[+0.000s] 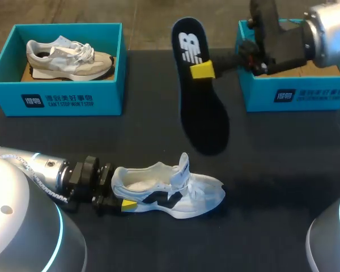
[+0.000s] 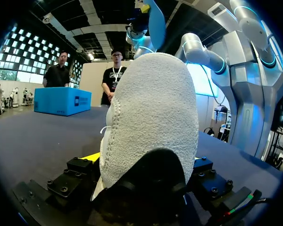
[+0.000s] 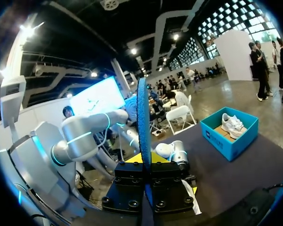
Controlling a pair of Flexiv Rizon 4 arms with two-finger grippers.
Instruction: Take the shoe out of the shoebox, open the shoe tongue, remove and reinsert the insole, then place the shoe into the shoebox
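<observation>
white sneaker (image 1: 175,192) is laid on surface (image 1: 272,170), heel clamped by left end effector (image 1: 122,198) as anchor | insole (image 1: 204,119) is held aloft, pinched by right end effector (image 1: 204,69), likely staged for reinsertion

Left pincer (image 1: 118,191) low, clamped on shoe (image 1: 175,195) heel; right pincer (image 1: 204,69) raised, gripping insole (image 1: 204,119)

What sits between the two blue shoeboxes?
The dark insole, held up by the right gripper, hangs between them, seen in the head view.
</observation>
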